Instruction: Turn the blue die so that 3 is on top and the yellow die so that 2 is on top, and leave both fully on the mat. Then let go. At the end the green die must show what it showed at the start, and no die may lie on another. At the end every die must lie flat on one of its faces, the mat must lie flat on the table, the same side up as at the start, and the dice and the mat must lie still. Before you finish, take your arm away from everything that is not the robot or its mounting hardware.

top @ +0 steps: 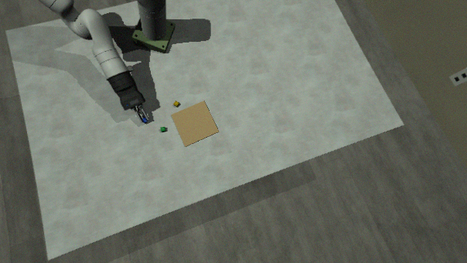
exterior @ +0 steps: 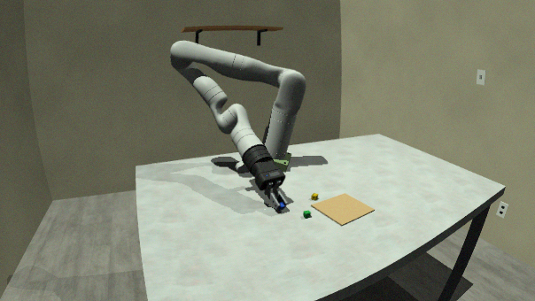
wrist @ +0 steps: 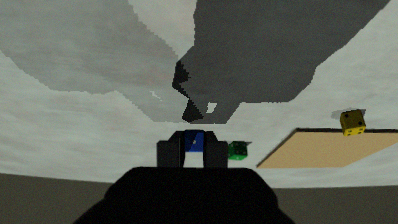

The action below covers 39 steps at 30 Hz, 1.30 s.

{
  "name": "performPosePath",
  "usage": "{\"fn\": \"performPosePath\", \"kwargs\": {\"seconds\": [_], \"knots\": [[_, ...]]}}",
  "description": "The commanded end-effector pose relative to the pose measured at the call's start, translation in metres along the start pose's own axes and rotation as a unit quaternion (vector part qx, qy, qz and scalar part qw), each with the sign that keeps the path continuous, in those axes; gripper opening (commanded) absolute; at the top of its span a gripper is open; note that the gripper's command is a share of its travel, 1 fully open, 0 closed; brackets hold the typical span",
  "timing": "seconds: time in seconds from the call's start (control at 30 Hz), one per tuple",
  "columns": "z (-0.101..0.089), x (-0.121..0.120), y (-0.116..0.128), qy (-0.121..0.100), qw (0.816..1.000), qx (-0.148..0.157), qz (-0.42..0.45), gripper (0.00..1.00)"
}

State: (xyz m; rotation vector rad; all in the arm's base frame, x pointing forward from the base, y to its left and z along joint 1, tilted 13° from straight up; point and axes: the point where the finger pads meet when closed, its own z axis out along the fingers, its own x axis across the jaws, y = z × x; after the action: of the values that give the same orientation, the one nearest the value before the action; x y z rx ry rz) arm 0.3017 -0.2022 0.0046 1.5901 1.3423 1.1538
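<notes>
Beside the tan mat (top: 195, 123), on its left side and off its surface, the tool (top: 143, 117) is clamped on the blue die (top: 144, 120), with the die pinched between the two dark fingers at their tips. Seen from the wrist camera, the blue die (wrist: 194, 140) fills the gap between the fingers, and its visible face carries one pale mark whose number cannot be read. From the exterior view the tool (exterior: 279, 202) slants down toward the table (exterior: 399, 177), and the blue die (exterior: 282, 205) sits low over the surface; whether it touches the table cannot be told. The green die (top: 163, 129) lies on the table between the tool and the mat, just beside the mat's near corner and apart from both. The yellow die (top: 176, 104) lies on the table near the same corner of the mat, just off its edge and well apart from the green die; in the wrist view the yellow die (wrist: 353, 122) shows dark pips on its side faces, too small to count with certainty. The mat (exterior: 343, 208) lies flat on the table and carries no die. The arm's green base plate (top: 140, 39) stands farther back from the mat, behind the tool.
</notes>
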Motion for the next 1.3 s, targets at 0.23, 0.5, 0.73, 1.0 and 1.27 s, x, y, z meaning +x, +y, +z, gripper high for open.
{"fn": "performPosePath", "kwargs": {"seconds": [0.23, 0.5, 0.73, 1.0, 1.27], "knots": [[0.0033, 0.0004, -0.0053, 0.0, 1.0, -0.001, 0.0, 0.34], [0.0042, 0.0004, -0.007, 0.0, 1.0, -0.001, 0.0, 0.34], [0.0042, 0.0004, -0.0071, 0.0, 1.0, -0.001, 0.0, 0.34], [0.0042, 0.0004, -0.0071, 0.0, 1.0, -0.001, 0.0, 0.34], [0.0042, 0.0004, -0.0071, 0.0, 1.0, -0.001, 0.0, 0.34]]}}
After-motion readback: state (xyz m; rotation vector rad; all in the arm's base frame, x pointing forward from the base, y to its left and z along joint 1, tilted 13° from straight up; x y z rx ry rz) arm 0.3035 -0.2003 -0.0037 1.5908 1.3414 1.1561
